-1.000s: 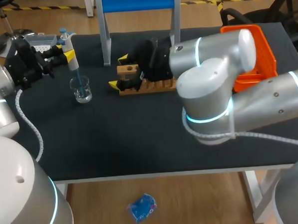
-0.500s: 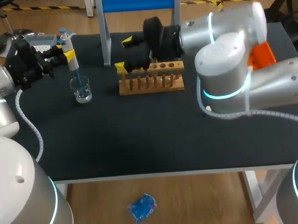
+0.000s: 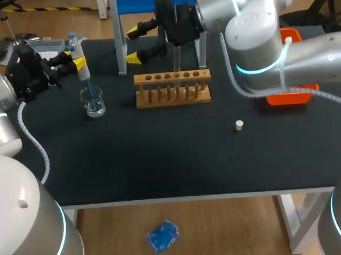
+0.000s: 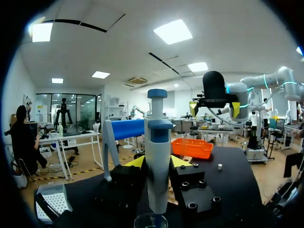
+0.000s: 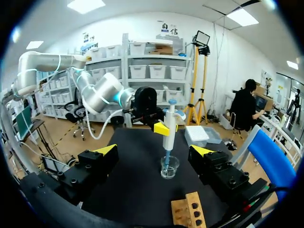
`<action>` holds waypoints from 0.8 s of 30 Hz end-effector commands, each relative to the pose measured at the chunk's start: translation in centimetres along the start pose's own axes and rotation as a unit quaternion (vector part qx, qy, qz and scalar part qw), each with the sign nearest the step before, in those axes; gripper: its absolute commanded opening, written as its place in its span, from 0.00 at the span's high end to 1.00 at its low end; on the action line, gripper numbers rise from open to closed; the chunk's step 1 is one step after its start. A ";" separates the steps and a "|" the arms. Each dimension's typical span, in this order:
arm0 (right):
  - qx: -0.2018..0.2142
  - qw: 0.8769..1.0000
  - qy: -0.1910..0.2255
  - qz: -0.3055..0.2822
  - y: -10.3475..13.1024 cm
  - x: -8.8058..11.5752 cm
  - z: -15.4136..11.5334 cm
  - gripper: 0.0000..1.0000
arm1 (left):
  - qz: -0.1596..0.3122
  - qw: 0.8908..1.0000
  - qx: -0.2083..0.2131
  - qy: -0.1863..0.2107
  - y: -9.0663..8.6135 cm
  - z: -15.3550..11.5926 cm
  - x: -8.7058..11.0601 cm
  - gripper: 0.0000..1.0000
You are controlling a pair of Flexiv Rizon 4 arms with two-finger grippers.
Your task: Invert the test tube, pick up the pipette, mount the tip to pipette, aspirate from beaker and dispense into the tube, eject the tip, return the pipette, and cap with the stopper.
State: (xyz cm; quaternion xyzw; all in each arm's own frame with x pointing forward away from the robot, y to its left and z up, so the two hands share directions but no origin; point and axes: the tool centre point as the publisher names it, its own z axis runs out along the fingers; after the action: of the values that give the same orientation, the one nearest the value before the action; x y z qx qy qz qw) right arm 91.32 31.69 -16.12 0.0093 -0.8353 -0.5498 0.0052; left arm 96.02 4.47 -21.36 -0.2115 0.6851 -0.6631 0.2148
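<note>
My left gripper (image 3: 76,57) is shut on the white and blue pipette (image 3: 80,59), holding it upright with its blue tip down in the glass beaker (image 3: 93,102). In the left wrist view the pipette (image 4: 157,142) stands between the yellow fingertips (image 4: 135,161), and the beaker's rim (image 4: 150,221) shows below. A thin clear test tube (image 3: 176,63) stands upright in the wooden rack (image 3: 172,88). My right gripper (image 3: 133,45) hangs open and empty above the rack's left end, facing the pipette (image 5: 169,126) and the beaker (image 5: 169,167). The white stopper (image 3: 239,124) lies on the mat to the right.
An orange bin (image 3: 289,95) sits at the right behind my right arm. A tip box (image 3: 46,48) is at the back left corner. A blue stand on white legs (image 3: 120,47) rises behind the rack. The black mat's front half (image 3: 160,156) is bare.
My right arm has lifted off the rack and swung up and back, uncovering the rack, the tube and the stopper. My left arm with the pipette has kept still.
</note>
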 end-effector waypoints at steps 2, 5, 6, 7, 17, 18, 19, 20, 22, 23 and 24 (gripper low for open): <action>0.012 0.987 0.161 0.000 0.2 -0.4 -0.3 0.00 | 0.000 1.000 0.001 0.000 0.0 0.0 0.0 1.00; 0.016 0.990 0.140 -0.017 0.4 -0.6 -0.7 0.00 | 0.000 1.000 0.001 0.000 0.0 0.0 0.0 1.00; 0.009 0.990 0.137 -0.026 0.7 -0.8 -0.8 0.00 | 0.000 1.000 0.001 0.000 0.0 0.0 0.0 1.00; 0.011 0.991 0.131 -0.035 1.1 -1.0 -0.8 0.00 | 0.000 1.000 0.001 0.000 0.0 0.0 0.0 1.00; -0.005 0.987 0.142 -0.077 3.3 -3.1 1.2 1.00 | 0.000 1.000 0.001 0.000 0.0 0.0 0.0 1.00; -0.009 0.986 0.146 -0.080 3.4 -3.1 1.5 1.00 | 0.000 1.000 0.001 0.000 0.0 0.0 0.0 1.00; -0.011 0.986 0.147 -0.081 3.6 -3.3 1.8 1.00 | 0.000 1.000 0.001 0.000 0.0 0.0 0.0 1.00; -0.014 0.985 0.148 -0.085 3.8 -3.4 2.0 1.00 | 0.000 1.000 0.001 0.000 0.0 0.0 0.0 1.00; -0.024 0.984 0.153 -0.093 4.3 -3.6 2.5 1.00 | 0.000 1.000 0.001 0.000 0.0 0.0 0.0 1.00; -0.025 0.983 0.152 -0.096 4.6 -3.7 2.6 1.00 | 0.000 1.000 0.001 0.000 0.0 0.0 0.0 1.00; -0.027 0.983 0.152 -0.099 4.9 -3.8 2.8 1.00 | 0.000 1.000 0.001 0.000 0.0 0.0 0.0 1.00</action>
State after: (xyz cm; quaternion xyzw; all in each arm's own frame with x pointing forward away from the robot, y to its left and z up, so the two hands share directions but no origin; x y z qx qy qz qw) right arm 94.23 35.35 -12.66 0.1478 -0.8086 -0.5680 0.0414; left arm 96.02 4.47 -21.36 -0.2115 0.6851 -0.6631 0.2148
